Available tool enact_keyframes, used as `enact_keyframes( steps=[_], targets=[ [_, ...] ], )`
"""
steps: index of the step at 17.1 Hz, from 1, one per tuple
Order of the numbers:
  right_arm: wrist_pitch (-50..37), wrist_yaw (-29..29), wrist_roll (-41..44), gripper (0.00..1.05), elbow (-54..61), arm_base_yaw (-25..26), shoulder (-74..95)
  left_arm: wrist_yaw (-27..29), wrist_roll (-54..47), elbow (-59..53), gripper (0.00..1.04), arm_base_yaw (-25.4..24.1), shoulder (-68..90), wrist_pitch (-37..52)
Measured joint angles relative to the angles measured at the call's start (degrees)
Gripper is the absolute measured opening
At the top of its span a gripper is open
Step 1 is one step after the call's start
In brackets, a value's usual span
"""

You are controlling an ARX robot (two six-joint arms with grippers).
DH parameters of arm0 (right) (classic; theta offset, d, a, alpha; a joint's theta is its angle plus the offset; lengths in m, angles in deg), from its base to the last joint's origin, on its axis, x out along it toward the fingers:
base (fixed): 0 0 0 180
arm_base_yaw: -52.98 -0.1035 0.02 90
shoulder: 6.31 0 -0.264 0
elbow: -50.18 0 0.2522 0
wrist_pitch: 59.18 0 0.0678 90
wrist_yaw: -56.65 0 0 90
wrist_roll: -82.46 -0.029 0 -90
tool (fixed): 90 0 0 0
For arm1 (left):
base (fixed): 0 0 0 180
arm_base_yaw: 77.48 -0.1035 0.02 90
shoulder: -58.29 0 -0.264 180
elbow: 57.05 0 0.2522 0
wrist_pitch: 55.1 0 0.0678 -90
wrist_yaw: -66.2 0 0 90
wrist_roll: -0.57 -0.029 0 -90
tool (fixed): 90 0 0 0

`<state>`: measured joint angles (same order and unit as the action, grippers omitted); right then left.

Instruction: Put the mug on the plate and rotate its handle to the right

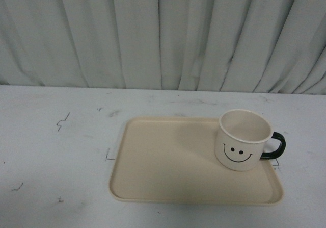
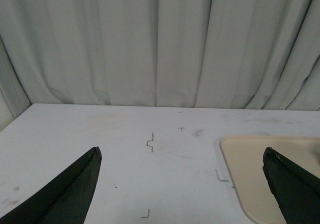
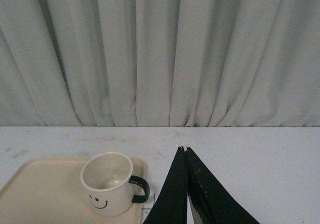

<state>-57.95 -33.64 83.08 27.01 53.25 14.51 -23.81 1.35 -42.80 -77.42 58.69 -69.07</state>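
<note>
Mug (image 1: 242,140) upright on plate (image 1: 168,167), at its far right corner, face toward the robot. Handle (image 1: 275,145) points right, out over the plate rim.

Right claw (image 3: 185,149): tips pressed together, empty, mug just to its left and apart. Left claw (image 2: 182,164): fingers spread wide, empty, plate edge by its right finger; mug not seen from there.

Judgement: both steps look done, the arms clear. Next move calls for little: perhaps checking the handle's angle, otherwise leave the mug untouched.
</note>
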Motion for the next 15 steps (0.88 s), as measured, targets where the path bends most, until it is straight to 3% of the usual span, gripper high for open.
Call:
enact_keyframes(
  steps=[13,15],
  targets=[
    [4.3,0.3,0.0,0.02,7.0,-0.3,-10.3,0.0,0.0,0.0,0.98,0.0,0.0,0.0],
    [9.4,0.3,-0.1,0.02,7.1,-0.3,-13.6,0.0,0.0,0.0,0.98,0.0,0.0,0.0]
  ],
)
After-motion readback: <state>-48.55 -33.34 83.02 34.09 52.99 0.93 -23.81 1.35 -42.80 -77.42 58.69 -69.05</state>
